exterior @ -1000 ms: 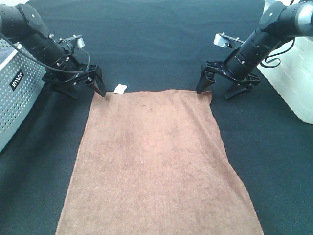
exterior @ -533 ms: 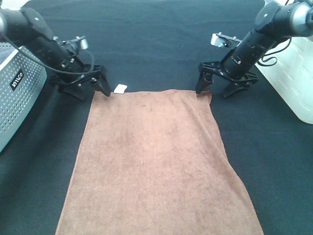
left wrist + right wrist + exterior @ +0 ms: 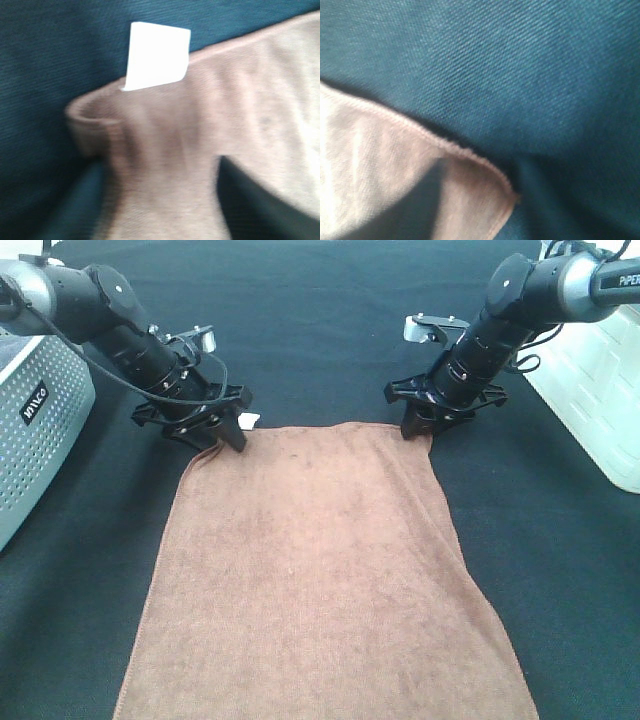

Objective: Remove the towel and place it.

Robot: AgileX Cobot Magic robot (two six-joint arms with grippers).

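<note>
Left gripper (image 3: pixel 222 435): down on the left corner of the towel (image 3: pixel 320 570), at the hem that runs along the top of the high view; on my wrist view the cloth is gathered into a ridge between the dark fingers (image 3: pixel 260 205), so I read it as pinching that corner
White tag (image 3: pixel 249 420): sticks out from the same hem, just beside that gripper, flat on the black desk (image 3: pixel 320 320)
Towel position: spread on the desk between the two arms, running down to the lower edge of the high view; puckered at the left corner, smooth elsewhere
Right gripper (image 3: pixel 418 428): set on the right corner of that hem; my wrist view shows only the stitched corner under a dark blur, so I cannot tell whether it has the cloth or merely stands over it
Handling: soft terry, limp and light by my judgement; it should sag between two holds and drag on the desk cloth, and the pile should give decent grip
Where to hold: both top corners, just inside the stitched hem
Risk: one corner slipping free, leaving the towel hanging from a single hold
</note>
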